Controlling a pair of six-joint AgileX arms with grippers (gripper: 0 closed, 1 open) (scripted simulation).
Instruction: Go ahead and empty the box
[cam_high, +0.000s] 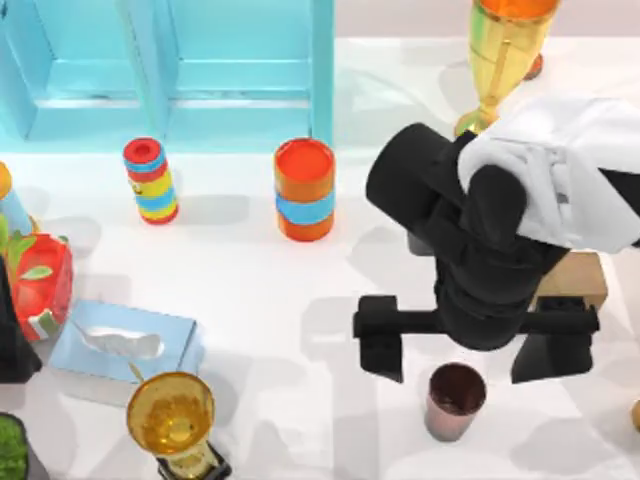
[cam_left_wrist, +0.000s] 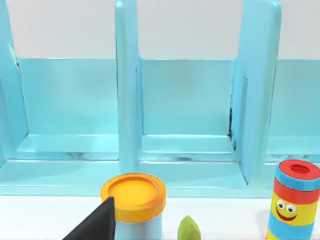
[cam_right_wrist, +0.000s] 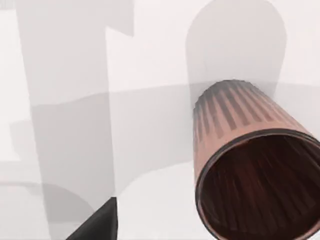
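**Right gripper spread above the ribbed cup**

The right gripper (cam_high: 470, 340) hangs at the counter's right side, fingers (cam_high: 380, 345) spread wide apart, holding nothing. Just below it in the top view stands a dark ribbed cup (cam_high: 455, 400), upright, mouth open. A tan box (cam_high: 578, 280) sits half hidden behind the arm. The left gripper, at the far left edge, cannot be judged. Nearby on the white counter (cam_high: 280, 300): an orange can (cam_high: 304, 188), a striped canister (cam_high: 150, 180), a tissue pack (cam_high: 125, 340), a gold trophy (cam_high: 172, 420). A blue shelf (cam_high: 200, 70) lines the back.
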